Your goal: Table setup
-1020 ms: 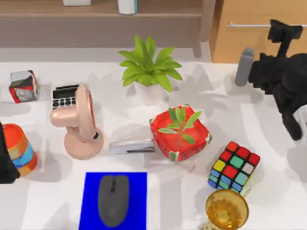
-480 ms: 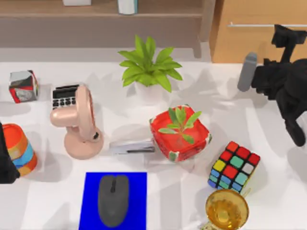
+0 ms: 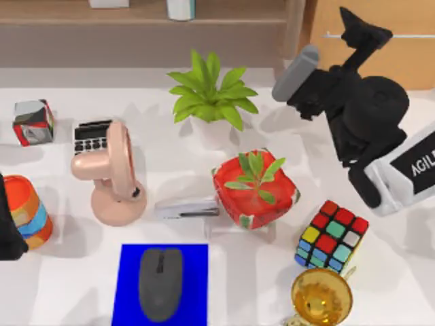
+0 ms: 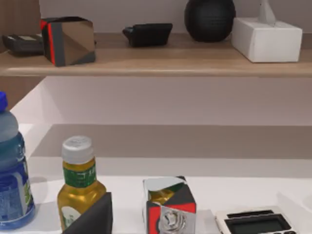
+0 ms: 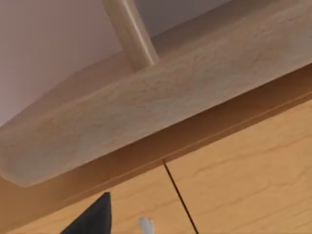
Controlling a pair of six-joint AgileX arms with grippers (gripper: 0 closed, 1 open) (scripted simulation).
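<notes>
- The right arm's jaws (image 3: 363, 30) hang raised over the counter's (image 3: 408, 272) far right corner, in front of the wooden cabinet (image 3: 380, 58), probably to stay above the crowded objects.
- Whether those jaws are spread or clenched cannot be told; nothing appears held between them.
- The left arm (image 3: 8, 231) sits parked at the counter's left edge beside the striped cup (image 3: 28, 210).
- The mouse (image 3: 160, 283) lies centred on the blue mat (image 3: 129, 265) at the near edge, the stapler (image 3: 186, 207) just behind it.
</notes>
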